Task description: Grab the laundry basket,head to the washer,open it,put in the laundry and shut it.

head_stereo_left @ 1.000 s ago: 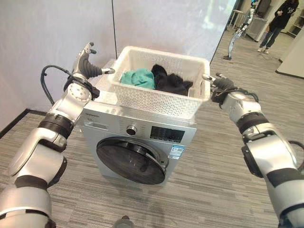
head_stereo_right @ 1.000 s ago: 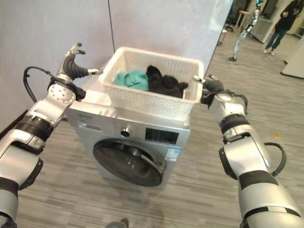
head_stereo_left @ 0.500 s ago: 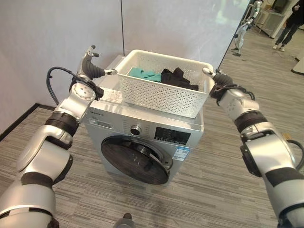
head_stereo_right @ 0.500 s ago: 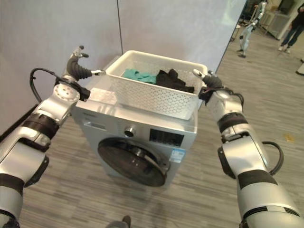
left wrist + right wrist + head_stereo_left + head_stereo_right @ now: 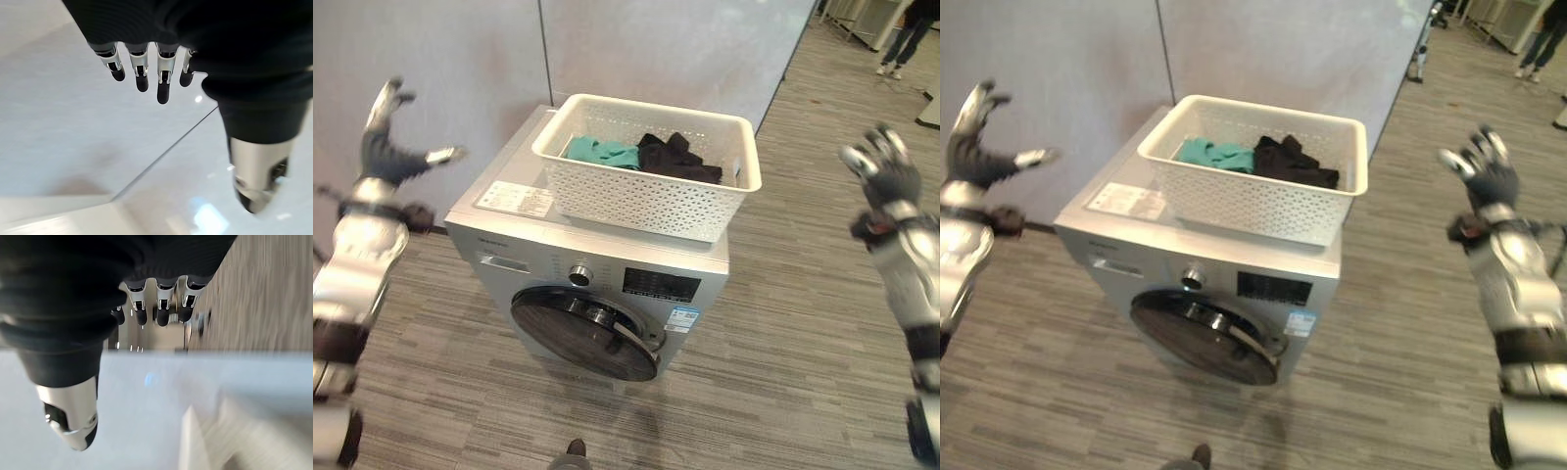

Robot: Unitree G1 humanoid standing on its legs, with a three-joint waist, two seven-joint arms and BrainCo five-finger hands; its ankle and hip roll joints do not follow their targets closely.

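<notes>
While on washer, basket holds teal & black clothes

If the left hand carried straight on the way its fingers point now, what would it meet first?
Probably the grey wall panel. The left hand is open, raised well to the left of the washer and basket, fingers aimed up and away from both; its wrist view shows plain wall ahead. Depth is unclear.

the white perforated plastic laundry basket sits on the silver front-loading washer (clothes inside), left hand and right hand well apart on either side.
</notes>
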